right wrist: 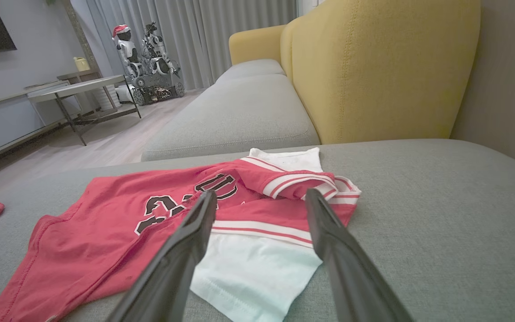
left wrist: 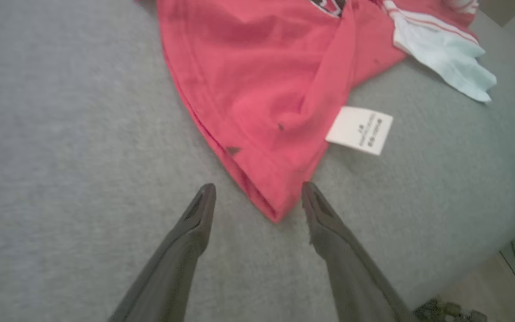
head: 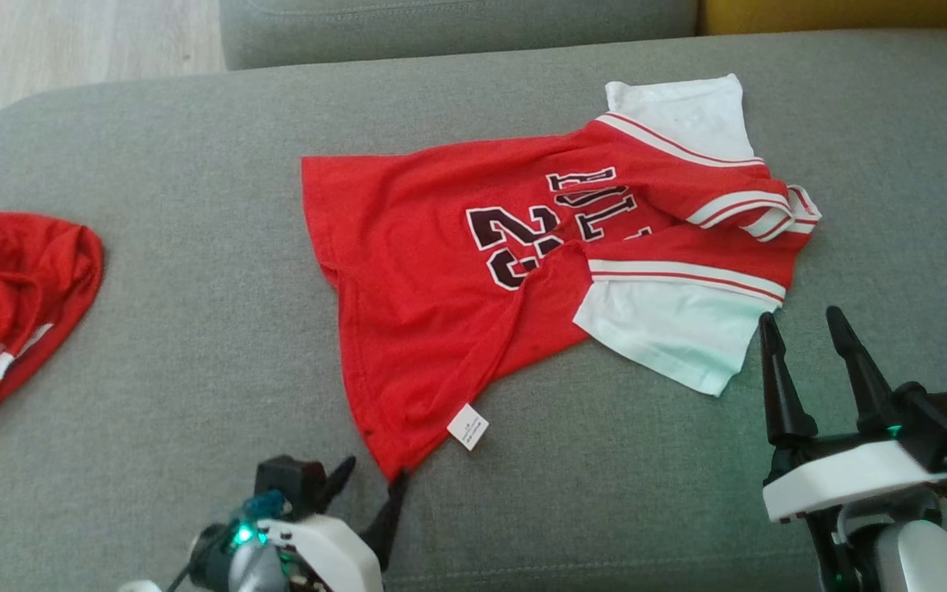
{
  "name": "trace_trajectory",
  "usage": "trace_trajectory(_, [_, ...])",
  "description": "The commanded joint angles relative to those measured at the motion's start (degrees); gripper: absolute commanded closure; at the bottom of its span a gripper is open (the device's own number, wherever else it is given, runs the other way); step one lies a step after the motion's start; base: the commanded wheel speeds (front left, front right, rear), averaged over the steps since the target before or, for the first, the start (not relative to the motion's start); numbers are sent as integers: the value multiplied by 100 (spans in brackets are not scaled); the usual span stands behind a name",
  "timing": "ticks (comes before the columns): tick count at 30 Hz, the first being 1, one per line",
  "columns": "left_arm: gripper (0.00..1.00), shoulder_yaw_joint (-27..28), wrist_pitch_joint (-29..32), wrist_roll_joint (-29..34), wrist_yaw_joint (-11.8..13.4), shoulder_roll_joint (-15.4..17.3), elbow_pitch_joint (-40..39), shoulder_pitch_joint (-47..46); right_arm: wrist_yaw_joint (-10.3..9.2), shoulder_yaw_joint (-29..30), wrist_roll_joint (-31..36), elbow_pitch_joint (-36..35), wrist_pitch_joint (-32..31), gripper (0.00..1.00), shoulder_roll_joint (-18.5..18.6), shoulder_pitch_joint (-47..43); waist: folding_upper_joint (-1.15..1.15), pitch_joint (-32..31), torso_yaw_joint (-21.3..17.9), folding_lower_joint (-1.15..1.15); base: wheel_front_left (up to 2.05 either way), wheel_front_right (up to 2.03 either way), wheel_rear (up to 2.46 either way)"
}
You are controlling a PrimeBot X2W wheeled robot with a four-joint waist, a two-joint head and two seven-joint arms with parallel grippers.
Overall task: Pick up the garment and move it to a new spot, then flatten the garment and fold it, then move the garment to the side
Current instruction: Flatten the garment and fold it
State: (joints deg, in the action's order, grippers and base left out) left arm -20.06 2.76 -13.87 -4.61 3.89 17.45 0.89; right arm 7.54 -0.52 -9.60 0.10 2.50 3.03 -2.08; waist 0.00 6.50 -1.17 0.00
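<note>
Closer, left wrist view shows left gripper straddling jersey corner.

Black "23" on the red jersey; white label print illegible.

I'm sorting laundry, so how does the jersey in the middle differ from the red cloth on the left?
The jersey lies spread out, if wrinkled; the red cloth is bunched up. The jersey has white sleeves and dark numbers; the cloth is nearly all red with a small white patch. Both are red and lie on the grey cushion.
</note>
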Motion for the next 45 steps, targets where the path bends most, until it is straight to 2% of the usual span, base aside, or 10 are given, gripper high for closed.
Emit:
trace_trajectory(1, [0,123,-1,-38,-27,-11,-132,-156,-5,-141,-30,-166,8,0,14,128,0,22,-15,0,0,0,0])
trace_trajectory(11, [5,20,-77,-282,-70,-49,256,-406,-5,-64,-71,-46,-140,0,1,127,0,161,-107,0,0,0,0])
trace_trajectory(13, [77,20,-115,-313,-78,-50,293,-454,-5,-47,-62,4,-193,0,0,100,0,178,-115,0,0,0,0])
trace_trajectory(14, [77,20,-115,-313,-78,-50,293,-454,-5,-47,-62,4,-193,0,0,100,0,178,-115,0,0,0,0])
trace_trajectory(15, [100,10,-116,-326,-85,-51,311,-475,-5,-29,-54,34,-220,0,-1,81,0,192,-117,0,0,0,0])
trace_trajectory(24, [100,-5,-344,-286,-40,-9,353,-735,-5,-102,-1,1056,-537,0,-9,342,0,454,-94,0,0,0,0])
trace_trajectory(34, [100,-111,-628,-217,-28,-16,418,-1023,-5,-396,-271,2739,-95,0,-13,1234,0,676,49,0,0,0,0])
trace_trajectory(35, [100,-106,-705,-223,-32,-16,403,-1039,-5,-413,-300,2864,-68,20,-14,1296,0,693,54,0,0,0,0])
trace_trajectory(37, [100,-106,-812,-240,-47,-11,395,-1068,-5,-441,-384,3074,-17,98,-14,1390,0,719,60,0,0,0,0])
trace_trajectory(45, [100,82,-1333,-304,10,117,165,-1158,-5,-432,-497,2894,555,100,96,1487,0,608,22,0,0,0,0])
